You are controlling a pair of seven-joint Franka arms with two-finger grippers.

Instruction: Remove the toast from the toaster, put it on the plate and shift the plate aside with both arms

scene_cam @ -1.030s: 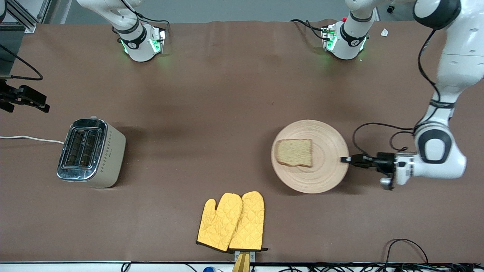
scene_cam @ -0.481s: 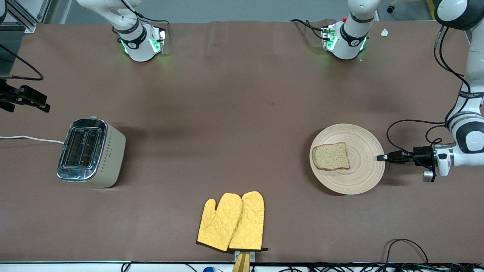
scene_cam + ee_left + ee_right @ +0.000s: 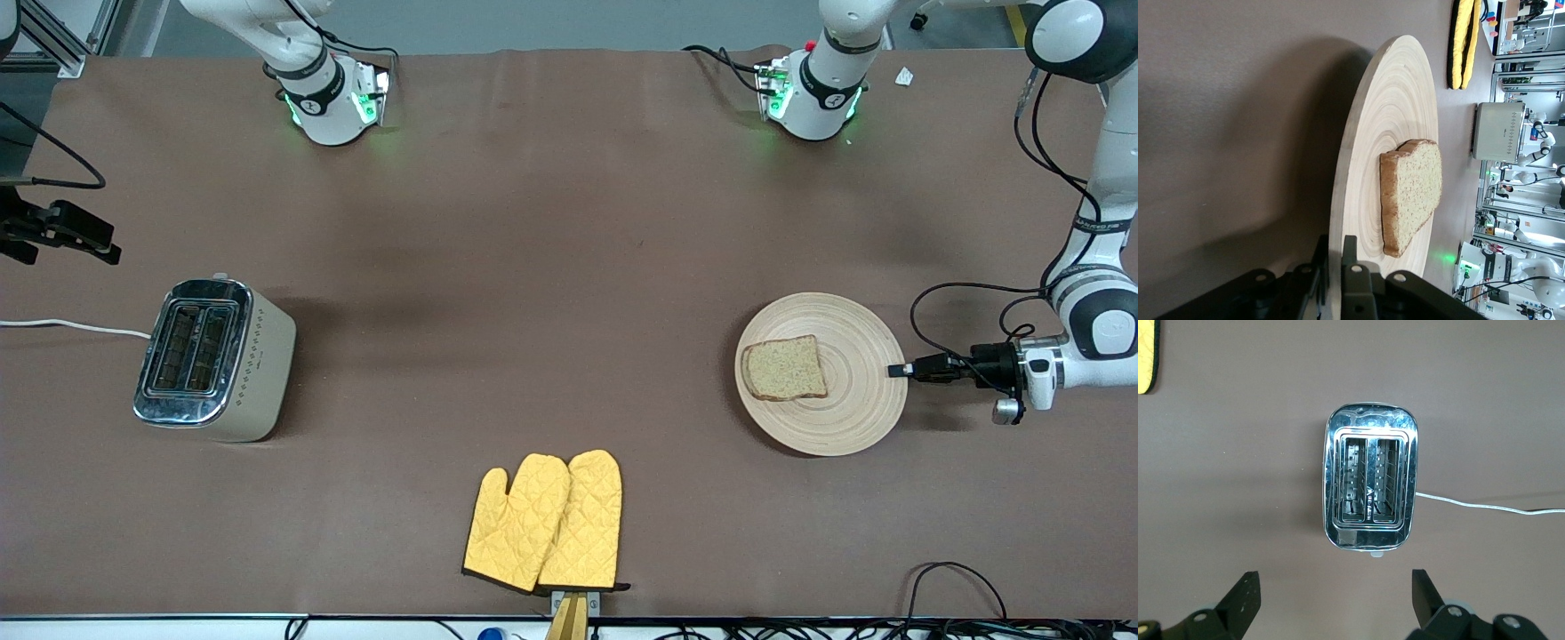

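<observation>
A brown surface (image 3: 551,222) carries the toaster (image 3: 213,358), whose slots are empty. Toward the left arm's end from it lies the plate (image 3: 853,418) bearing the toast (image 3: 784,369). The left gripper (image 3: 900,371) pinches the plate's rim; the right gripper (image 3: 1335,600) hangs wide open above the toaster.

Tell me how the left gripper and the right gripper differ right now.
The left gripper is shut on the rim of the plate; the right gripper is open and holds nothing. The left gripper lies level at the plate's edge, the right gripper hangs over the toaster, pointing down. Both have black fingers.
</observation>
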